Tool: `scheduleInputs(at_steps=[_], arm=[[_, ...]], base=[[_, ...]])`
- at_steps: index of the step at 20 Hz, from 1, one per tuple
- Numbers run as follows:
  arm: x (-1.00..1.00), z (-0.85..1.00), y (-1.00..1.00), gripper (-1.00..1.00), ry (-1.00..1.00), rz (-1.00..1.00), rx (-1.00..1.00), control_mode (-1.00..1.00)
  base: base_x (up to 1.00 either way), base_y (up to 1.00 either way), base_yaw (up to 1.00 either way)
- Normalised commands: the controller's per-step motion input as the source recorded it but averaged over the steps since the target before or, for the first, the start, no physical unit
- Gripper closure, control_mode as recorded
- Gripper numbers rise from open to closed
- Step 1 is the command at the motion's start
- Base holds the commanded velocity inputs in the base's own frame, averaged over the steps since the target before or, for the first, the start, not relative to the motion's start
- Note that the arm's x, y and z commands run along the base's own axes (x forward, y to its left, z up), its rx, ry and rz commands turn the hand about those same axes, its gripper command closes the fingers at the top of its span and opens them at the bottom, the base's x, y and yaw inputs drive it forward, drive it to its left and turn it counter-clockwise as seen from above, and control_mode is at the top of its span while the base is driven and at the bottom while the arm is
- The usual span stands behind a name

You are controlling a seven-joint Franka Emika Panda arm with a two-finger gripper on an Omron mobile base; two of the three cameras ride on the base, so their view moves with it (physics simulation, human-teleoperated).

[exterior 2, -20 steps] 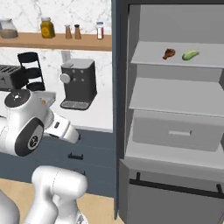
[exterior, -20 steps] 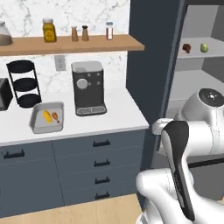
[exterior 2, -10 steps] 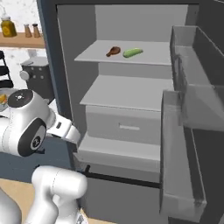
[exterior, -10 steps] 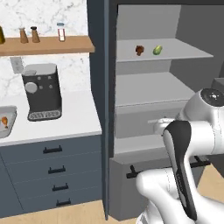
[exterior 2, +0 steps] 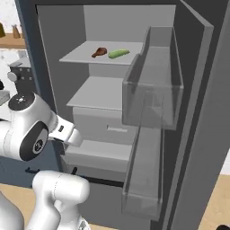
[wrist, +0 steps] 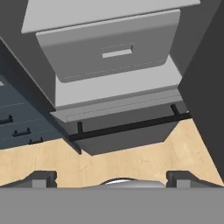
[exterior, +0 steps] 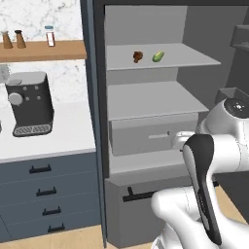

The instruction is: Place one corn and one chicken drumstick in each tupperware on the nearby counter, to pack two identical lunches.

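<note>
- The white arm faces an open fridge (exterior: 146, 146), its door (exterior 2: 188, 112) swung wide to the right, beside a white tabletop (exterior: 48, 136) that carries a black coffee machine (exterior: 30, 102).
- On the fridge's top shelf (exterior: 160, 61) lie a dark, reddish-brown chicken drumstick (exterior: 137, 56) and a green-husked corn (exterior: 158, 56), just beside each other but apart; the right base view shows the same drumstick (exterior 2: 99, 52) and corn (exterior 2: 118, 53) near the shelf's front edge.
- The gripper (wrist: 111, 177) points down at the fridge's lower drawer and its black bar handle (wrist: 127, 127) over a wood floor; the jaws stand wide apart and hold nothing.
- Both foods sit well above the level of the hand, so a clear lift of the arm looks needed before either can be reached.
- The drumstick is likely light and stiff, with a rounded meaty end that could roll; a pinch across the thick part seems safest, since the bone end is too small to judge here.
- The cob looks light and firm but round and apt to slip; closing across its middle, at right angles to its length, should hold best.
</note>
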Motion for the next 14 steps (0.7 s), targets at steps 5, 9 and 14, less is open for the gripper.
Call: scheduleInputs(at_steps=[5, 9, 14], arm=[[0.00, 0.00, 0.00, -1.00, 0.00, 0.00, 0.00, 1.00], [0.00, 0.00, 0.00, -1.00, 0.00, 0.00, 0.00, 1.00], [0.18, 0.00, -0.15, -1.00, -0.04, 0.00, 0.00, -1.00]], base=[[0.51, -0.22, 0.00], [0.61, -0.24, 0.00], [0.16, -0.09, 0.00]])
